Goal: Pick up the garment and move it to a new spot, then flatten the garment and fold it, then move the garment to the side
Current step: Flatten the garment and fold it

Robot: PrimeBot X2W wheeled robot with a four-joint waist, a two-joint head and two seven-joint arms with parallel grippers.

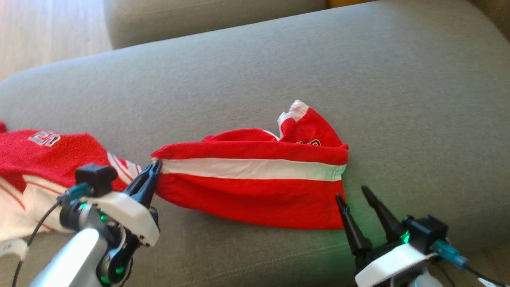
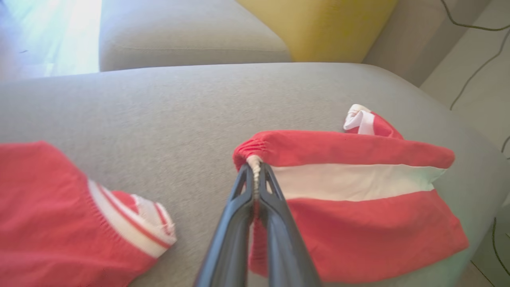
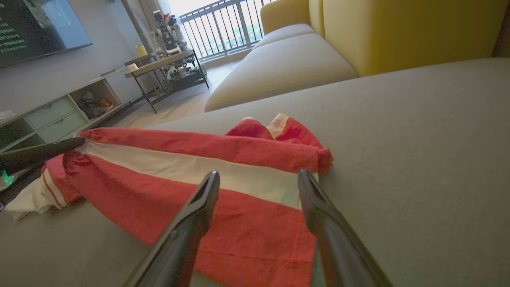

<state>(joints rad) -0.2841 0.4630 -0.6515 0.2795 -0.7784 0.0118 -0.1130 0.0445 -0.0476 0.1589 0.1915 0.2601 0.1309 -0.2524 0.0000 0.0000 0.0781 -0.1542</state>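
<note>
Head view: the red-and-white garment (image 1: 255,187) lies on the sofa cushion (image 1: 279,79), its left end pinched by the left gripper (image 1: 157,164), while the right gripper (image 1: 350,191) holds its fingers spread beside the garment's right edge.

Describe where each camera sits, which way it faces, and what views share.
Head view: above, looking forward and down at the grey cushion; left pincer lower left, right pincer lower right.
Left wrist view: along its shut fingers, pinching the red-and-white garment at its edge.
Right wrist view: along its open fingers toward the garment, yellow backrest beyond.
Shared: all three show the garment; both wrist views the yellow backrest.
</note>
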